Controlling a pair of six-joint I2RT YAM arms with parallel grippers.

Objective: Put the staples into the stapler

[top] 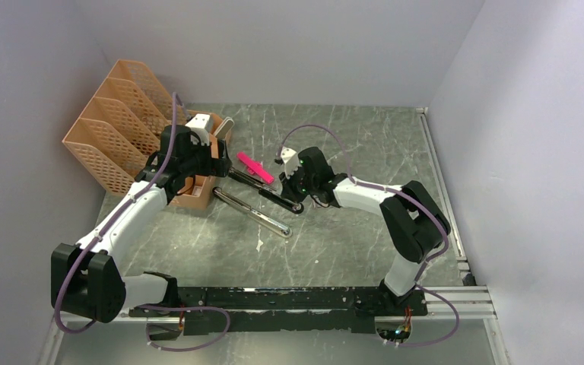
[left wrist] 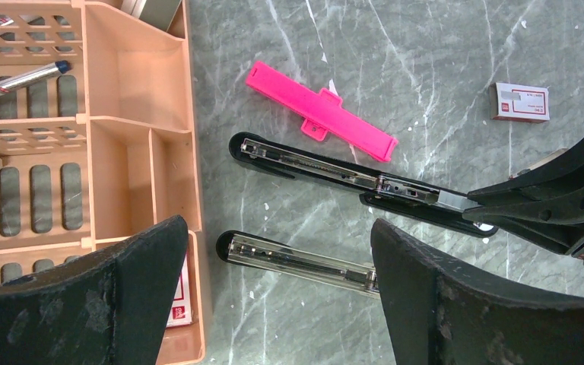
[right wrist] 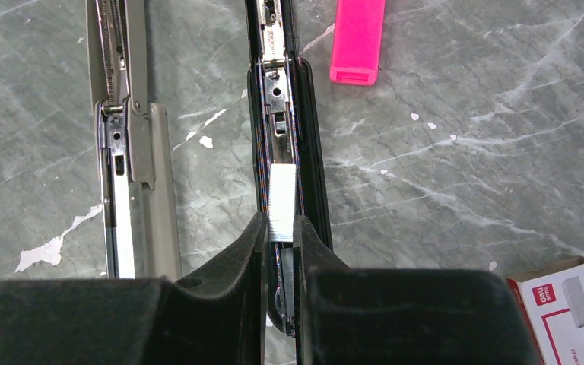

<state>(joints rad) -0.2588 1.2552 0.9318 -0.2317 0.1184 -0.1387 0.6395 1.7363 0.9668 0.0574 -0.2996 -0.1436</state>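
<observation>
Right gripper [right wrist: 280, 230] pinches a ribbed silvery staple strip [right wrist: 282, 196] over the black stapler [right wrist: 315, 163], along its shiny rail; left gripper [left wrist: 277, 251] spread wide.

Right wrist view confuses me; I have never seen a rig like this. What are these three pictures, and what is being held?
Two robot arms are bolted at the near edge of a grey marbled table; the top picture looks down on both. The other two come from a camera on each wrist; the dark shapes at the bottom are its fingers. In the right wrist view, the right gripper pinches a short silvery-white strip of staples over the rail of the long black opened stapler. The left gripper hangs open, holding nothing. On the table: a bright pink plastic piece, a small white box with red print, a second long opened stapler, grey and silver, and a peach organiser.
</observation>
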